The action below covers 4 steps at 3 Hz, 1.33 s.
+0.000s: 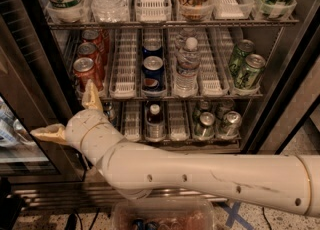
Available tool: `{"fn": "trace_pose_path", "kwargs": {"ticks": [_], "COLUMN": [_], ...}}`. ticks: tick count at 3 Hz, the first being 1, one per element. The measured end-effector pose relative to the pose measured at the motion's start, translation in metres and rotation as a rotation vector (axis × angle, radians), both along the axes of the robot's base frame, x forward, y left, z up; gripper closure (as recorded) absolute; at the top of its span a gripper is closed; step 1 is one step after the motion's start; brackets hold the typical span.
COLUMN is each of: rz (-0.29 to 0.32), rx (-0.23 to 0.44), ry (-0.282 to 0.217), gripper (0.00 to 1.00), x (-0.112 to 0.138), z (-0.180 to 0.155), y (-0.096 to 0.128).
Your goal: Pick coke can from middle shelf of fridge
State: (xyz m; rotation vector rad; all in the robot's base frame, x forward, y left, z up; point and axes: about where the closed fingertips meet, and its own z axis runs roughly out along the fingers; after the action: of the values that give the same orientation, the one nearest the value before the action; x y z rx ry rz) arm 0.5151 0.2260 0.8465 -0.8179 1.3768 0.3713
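Note:
The fridge (pixel 35 64) stands open before me. Its middle shelf (pixel 210 76) carries white slotted lane trays. In its left lane stand three red coke cans, the front one (pixel 86 74) nearest me. My gripper (pixel 70 116) is open, low at the left, just below and in front of that front coke can. One tan finger (pixel 91 96) points up toward the can's base, the other (pixel 48 134) points left. It holds nothing. My pale arm crosses the bottom of the view from the right.
On the middle shelf stand blue Pepsi cans (pixel 152 71), a water bottle (pixel 187 66) and green cans (pixel 246 66). The lower shelf holds a dark bottle (pixel 155 119) and silver-topped cans (pixel 217 124). The top shelf holds bottles. The glass door (pixel 15 139) hangs open at left.

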Motion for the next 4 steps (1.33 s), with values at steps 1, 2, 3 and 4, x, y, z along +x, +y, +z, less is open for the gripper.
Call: {"fn": "trace_pose_path", "kwargs": {"ticks": [1,2,3,4], "rz": [-0.143,-0.294,-0.376,-0.377], "rx": [-0.002,-0.009,0.011,0.021], "ry": [-0.032,-0.045,-0.035,-0.027], "gripper": [0.0,0.0,0.0,0.0], "x": [0.017,0.029,0.033,0.035], "z": [0.006,0.009,0.005,0.001], "y": [-0.02,-0.052,-0.071,-0.071]}}
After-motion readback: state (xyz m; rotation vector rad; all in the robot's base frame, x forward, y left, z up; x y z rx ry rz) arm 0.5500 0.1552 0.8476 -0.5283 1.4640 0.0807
